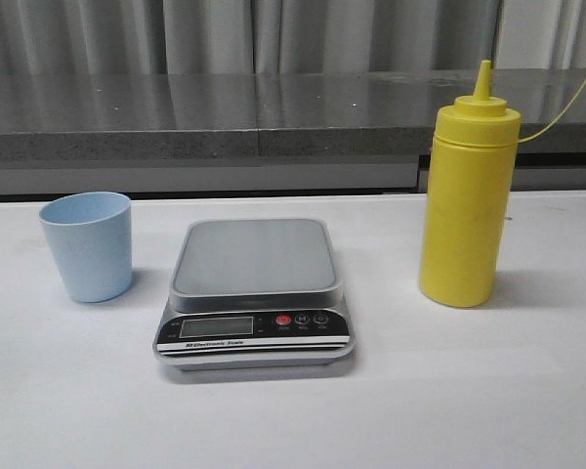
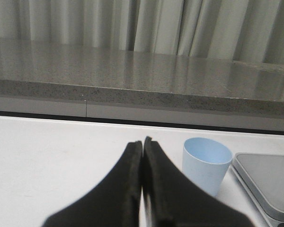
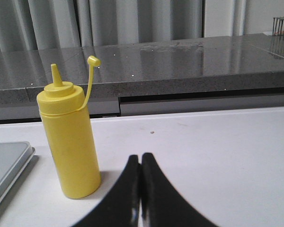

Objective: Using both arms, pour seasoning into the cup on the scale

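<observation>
The yellow seasoning bottle (image 1: 467,200) stands upright on the white table at the right, its nozzle uncapped and the cap hanging on a strap. The pale blue cup (image 1: 88,245) stands empty on the table at the left, beside the scale (image 1: 254,293), not on it. The scale's platform is bare. Neither arm shows in the front view. My left gripper (image 2: 143,141) is shut and empty, with the cup (image 2: 206,164) a little beyond and beside it. My right gripper (image 3: 140,157) is shut and empty, with the bottle (image 3: 68,142) standing to one side of it.
A grey stone ledge (image 1: 225,122) runs along the back of the table, with grey curtains behind it. The scale's corner shows in the left wrist view (image 2: 270,184) and in the right wrist view (image 3: 7,168).
</observation>
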